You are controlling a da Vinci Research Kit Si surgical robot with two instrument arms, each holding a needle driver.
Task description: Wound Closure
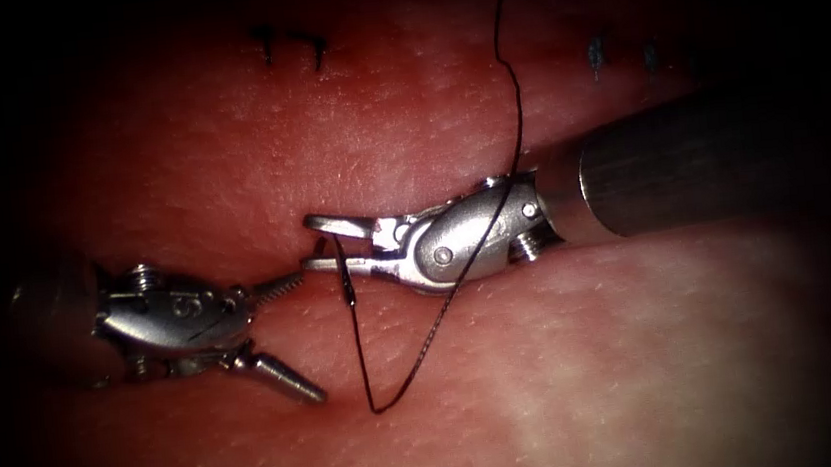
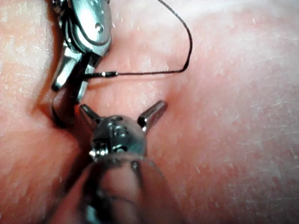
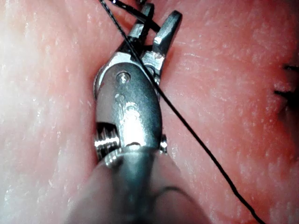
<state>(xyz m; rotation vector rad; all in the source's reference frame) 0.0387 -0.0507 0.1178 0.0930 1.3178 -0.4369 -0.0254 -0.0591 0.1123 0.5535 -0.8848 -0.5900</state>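
needle (image 1: 343, 270): short dark stretch visible between the right tool's jaws, at its thread end, where the thread's swage joins. Rest of the curve hidden behind the jaws and in the fold of the cut, so can't tell whether the tip is in the tissue. Sits at the cut, mid-frame in endoscope view

thread (image 1: 513, 84): runs from the needle's tail down below the cut, turns in a tight bend on the tissue, climbs back diagonally across the right tool's wrist and leaves at the top edge. Same strand crosses the right tool's body in the right wrist view (image 3: 196, 135); in the left wrist view it runs out from the jaws and curls round (image 2: 187, 42)

right tool (image 1: 321, 242): enters from the right, jaws partly apart with the needle's tail end lying between them; contact looks like a grip but the jaws aren't fully closed

left tool (image 1: 294, 339): left of the needle, jaws spread wide, holding nothing, tips just off the tissue surface

tissue (image 1: 648, 364): cut (image 1: 268, 266) runs as a dark horizontal fold between the two tools; dark stitch marks (image 1: 291, 44) above it
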